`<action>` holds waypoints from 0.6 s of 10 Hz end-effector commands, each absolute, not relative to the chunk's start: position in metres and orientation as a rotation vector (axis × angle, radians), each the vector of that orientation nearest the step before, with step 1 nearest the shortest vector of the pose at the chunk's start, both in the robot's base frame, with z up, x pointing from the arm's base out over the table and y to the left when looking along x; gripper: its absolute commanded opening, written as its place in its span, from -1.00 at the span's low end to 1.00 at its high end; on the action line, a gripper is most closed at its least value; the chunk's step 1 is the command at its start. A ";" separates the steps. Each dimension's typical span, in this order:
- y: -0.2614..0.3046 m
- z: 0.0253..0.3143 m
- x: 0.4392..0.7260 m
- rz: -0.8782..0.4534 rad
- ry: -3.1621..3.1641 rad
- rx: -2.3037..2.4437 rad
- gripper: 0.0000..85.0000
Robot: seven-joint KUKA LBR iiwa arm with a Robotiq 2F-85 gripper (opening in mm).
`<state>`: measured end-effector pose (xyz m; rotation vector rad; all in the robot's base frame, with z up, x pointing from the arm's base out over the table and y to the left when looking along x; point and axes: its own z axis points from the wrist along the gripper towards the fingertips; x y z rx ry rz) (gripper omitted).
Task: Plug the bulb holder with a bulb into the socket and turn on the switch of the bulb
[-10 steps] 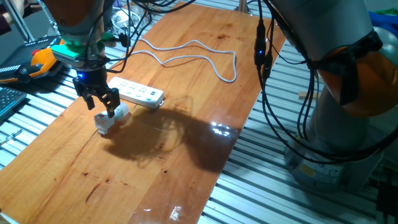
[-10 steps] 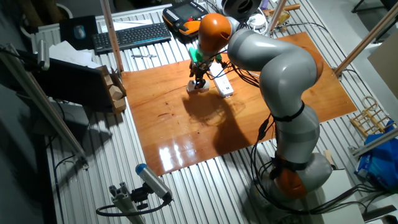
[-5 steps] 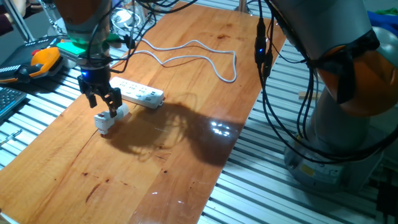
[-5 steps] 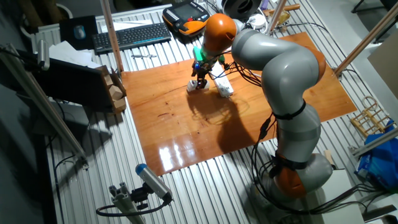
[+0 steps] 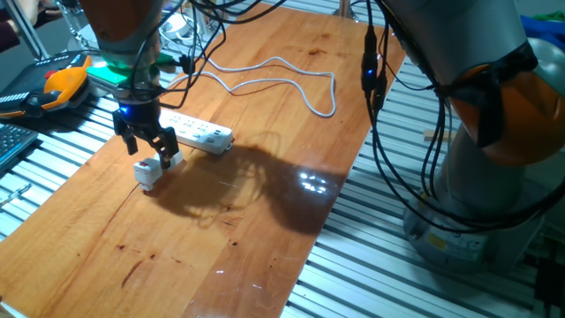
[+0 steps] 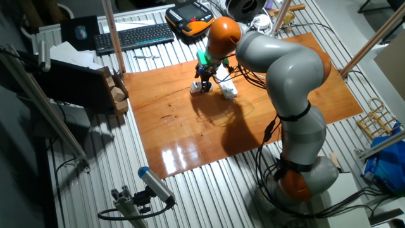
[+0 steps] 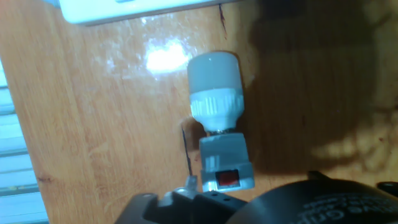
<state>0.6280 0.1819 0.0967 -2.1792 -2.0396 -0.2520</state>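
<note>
The gripper hangs low over the wooden table, right above the bulb holder. Its two dark fingers are spread apart and hold nothing; in one fixed view one shows in front of the bulb holder, the other off to its left. If they touch it, I cannot tell.

The bulb holder lies on its side on the table, near the table's edge. In the hand view its bulb points toward the socket, and the red switch is on the face of the white box that looks up to the camera.

The socket lies flat just behind the bulb holder, close but not touching. Its white cable runs in loops across the far part of the table.

In the other fixed view the gripper stands right over the bulb holder.
</note>
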 end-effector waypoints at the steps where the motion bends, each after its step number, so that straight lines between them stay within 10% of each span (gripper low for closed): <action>1: 0.182 0.096 0.628 -0.253 -2.039 -2.179 1.00; 6: 0.184 0.089 0.634 -0.233 -2.073 -2.136 1.00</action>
